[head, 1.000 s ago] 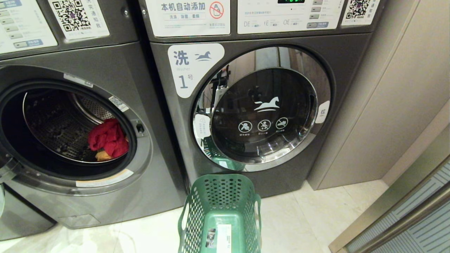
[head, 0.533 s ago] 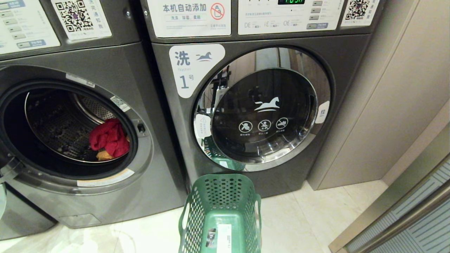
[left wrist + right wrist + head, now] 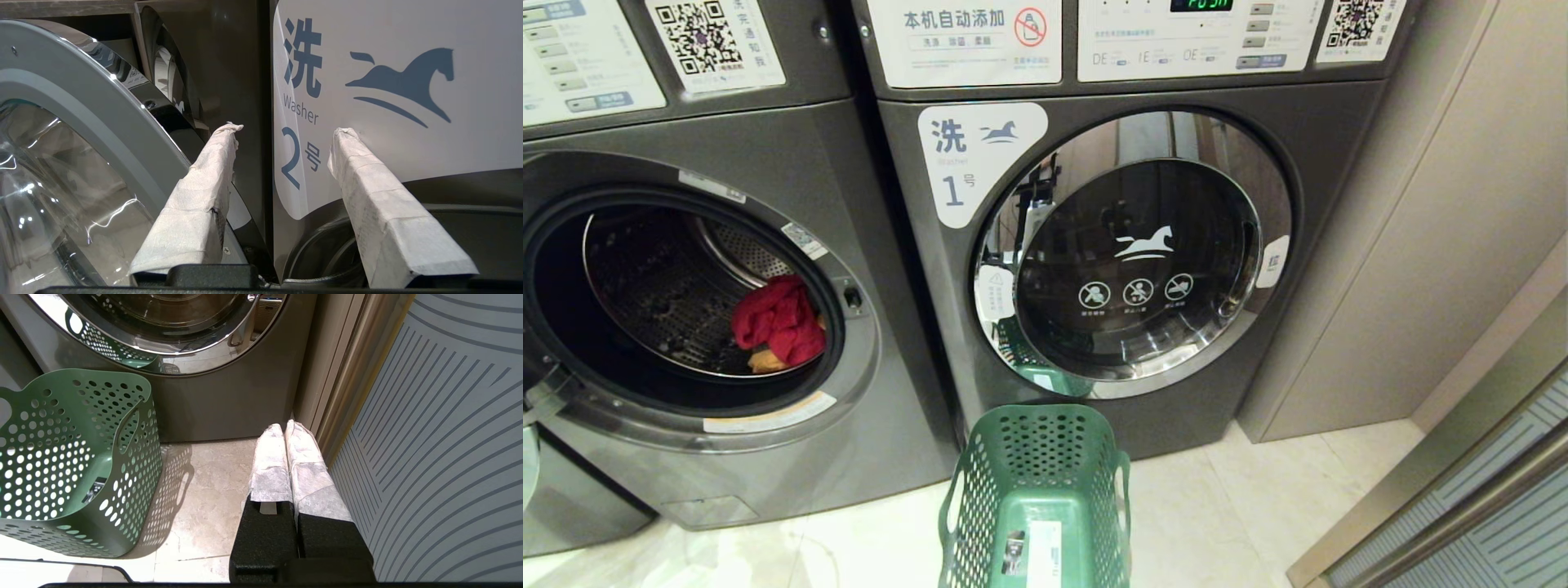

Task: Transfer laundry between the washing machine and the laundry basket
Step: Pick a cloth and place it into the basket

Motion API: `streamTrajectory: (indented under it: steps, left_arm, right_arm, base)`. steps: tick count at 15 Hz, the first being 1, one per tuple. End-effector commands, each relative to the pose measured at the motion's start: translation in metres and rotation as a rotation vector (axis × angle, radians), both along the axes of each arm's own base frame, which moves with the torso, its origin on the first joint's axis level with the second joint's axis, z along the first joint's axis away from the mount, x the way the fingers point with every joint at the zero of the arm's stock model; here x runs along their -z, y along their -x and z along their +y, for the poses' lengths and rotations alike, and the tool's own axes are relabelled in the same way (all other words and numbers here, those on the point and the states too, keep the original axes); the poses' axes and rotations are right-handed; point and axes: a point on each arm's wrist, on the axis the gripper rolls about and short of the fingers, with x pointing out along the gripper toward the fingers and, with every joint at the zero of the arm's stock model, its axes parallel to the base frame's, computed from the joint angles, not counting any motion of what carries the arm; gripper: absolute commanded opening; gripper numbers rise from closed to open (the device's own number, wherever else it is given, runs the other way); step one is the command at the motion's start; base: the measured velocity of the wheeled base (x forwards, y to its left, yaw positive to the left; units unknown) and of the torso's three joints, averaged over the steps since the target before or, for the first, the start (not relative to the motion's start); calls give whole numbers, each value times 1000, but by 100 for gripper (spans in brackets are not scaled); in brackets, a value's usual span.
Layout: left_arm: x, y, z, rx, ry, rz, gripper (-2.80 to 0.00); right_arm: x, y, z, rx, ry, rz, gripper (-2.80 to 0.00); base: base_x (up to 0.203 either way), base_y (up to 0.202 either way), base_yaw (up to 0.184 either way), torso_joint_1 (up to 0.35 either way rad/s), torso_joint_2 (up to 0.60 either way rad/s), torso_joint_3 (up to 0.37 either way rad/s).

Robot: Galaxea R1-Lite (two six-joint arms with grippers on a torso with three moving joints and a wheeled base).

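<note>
Washing machine [image 3: 727, 457] dark grey w/ chrome door ring; its label [image 3: 392, 94] white w/ blue "2", blue horse logo. Laundry in drum: bright red cloth [image 3: 778, 321], small orange-yellow piece [image 3: 765, 361] under it. Drum [image 3: 662, 302] silvery, dotted w/ small holes. Laundry basket [image 3: 1037, 482] green, round-hole pattern on walls, white sticker [image 3: 1043, 554] on floor. Machine no. 1 [image 3: 1323, 139] same dark grey, mirror-chrome door, white horse + white icons on black glass. Floor [image 3: 1225, 523] pale cream marble. Panel [image 3: 441, 437] grey-blue w/ curved dark stripes. Both grippers' fingers [image 3: 388, 204] wrapped in white
</note>
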Motion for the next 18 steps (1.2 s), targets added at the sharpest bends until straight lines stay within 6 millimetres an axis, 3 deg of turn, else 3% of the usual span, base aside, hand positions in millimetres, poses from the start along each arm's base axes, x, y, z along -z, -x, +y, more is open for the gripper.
streamTrajectory:
  steps: [1, 3, 5, 9, 11, 13, 15, 18]
  left_arm:
    - [1, -4, -4, 13, -3, 1, -280]
    - [-5, 3, -4, -3, -3, -4, -280]
    - [-19, 25, 4, -69, -2, -17, -280]
    - [-52, 101, 17, -280, 22, -48, -280]
    - [-56, 141, 18, -354, 42, -28, -280]
    - [-50, 173, 9, -386, 84, 8, -280]
    - [-31, 199, -9, -359, 146, 73, -280]
    - [1, 238, -60, -229, 236, 171, -280]
  right_arm:
    - [0, 0, 0, -1, 1, 1, -280]
    - [0, 0, 0, -1, 1, 1, -280]
    - [0, 0, 0, 0, 1, 1, -280]
    - [0, 0, 0, 1, 1, 1, -280]
    - [0, 0, 0, 1, 1, 1, -280]
    - [0, 0, 0, -1, 1, 1, -280]
    - [0, 0, 0, -1, 1, 1, -280]
    - [0, 0, 0, -1, 1, 1, -280]
  base:
    - [0, 0, 0, 0, 0, 0]
    - [0, 0, 0, 0, 0, 0]
    - [0, 0, 0, 0, 0, 0]
    - [0, 0, 0, 6, 3, -1]
    - [0, 0, 0, 0, 0, 0]
    - [0, 0, 0, 0, 0, 0]
    - [0, 0, 0, 0, 0, 0]
    - [0, 0, 0, 0, 0, 0]
